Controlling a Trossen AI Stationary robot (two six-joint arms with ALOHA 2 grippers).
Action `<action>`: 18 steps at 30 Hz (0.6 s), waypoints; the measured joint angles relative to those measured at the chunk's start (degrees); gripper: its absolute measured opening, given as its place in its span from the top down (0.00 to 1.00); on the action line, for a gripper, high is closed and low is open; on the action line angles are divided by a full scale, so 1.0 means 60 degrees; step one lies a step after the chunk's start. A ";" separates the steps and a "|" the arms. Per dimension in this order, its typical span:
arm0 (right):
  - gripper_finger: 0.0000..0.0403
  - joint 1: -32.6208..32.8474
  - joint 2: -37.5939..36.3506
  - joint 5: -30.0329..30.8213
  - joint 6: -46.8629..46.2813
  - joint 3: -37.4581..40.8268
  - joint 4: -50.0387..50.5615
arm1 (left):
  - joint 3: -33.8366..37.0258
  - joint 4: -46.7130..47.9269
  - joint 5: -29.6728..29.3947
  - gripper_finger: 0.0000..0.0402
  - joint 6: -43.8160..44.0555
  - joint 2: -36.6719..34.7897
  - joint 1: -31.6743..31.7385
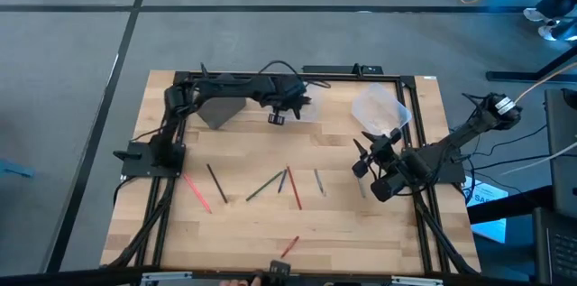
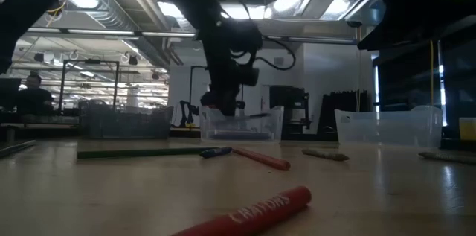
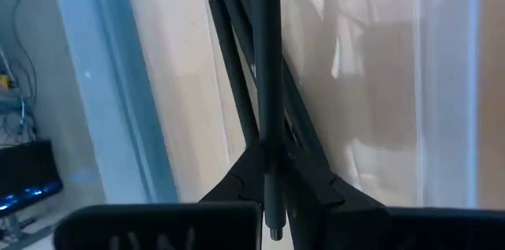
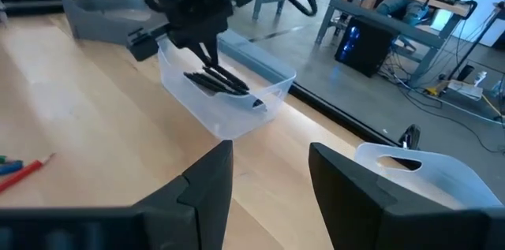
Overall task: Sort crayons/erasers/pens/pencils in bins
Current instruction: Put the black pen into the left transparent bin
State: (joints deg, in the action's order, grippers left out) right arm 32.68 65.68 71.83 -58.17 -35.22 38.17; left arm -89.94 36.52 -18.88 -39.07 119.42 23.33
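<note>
While over clear tub (image 4: 229,100), left claw (image 4: 215,67) on black pen (image 3: 267,84)

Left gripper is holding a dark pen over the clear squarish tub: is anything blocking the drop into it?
Nothing visible blocks it. The left gripper holds the dark pen directly above the open clear squarish tub, where other dark pens already lie flat. The right gripper waits beside the rounded tub.

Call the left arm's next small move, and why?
Probably open and let go. The left gripper hangs over the clear squarish tub at the table's far edge, shut on a black pen, and other dark pens already lie inside. The right gripper waits open near the rounded tub.
</note>
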 joint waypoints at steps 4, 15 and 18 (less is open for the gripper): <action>0.57 0.0002 0.0126 0.0000 0.0001 0.0000 -0.0078 | -0.0498 0.0496 0.0009 0.95 0.0424 0.0360 0.0011; 0.57 -0.0006 0.0222 0.0248 0.0026 -0.0004 -0.0213 | -0.0545 0.0747 -0.0225 0.83 0.1207 0.0363 0.0015; 0.57 -0.0006 0.0221 0.0262 0.0015 -0.0004 -0.0215 | -0.0545 0.0803 -0.0253 0.77 0.1280 0.0363 0.0012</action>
State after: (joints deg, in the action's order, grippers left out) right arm 32.64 67.00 73.40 -58.08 -35.24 36.88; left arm -93.21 41.34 -20.40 -31.39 121.60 23.41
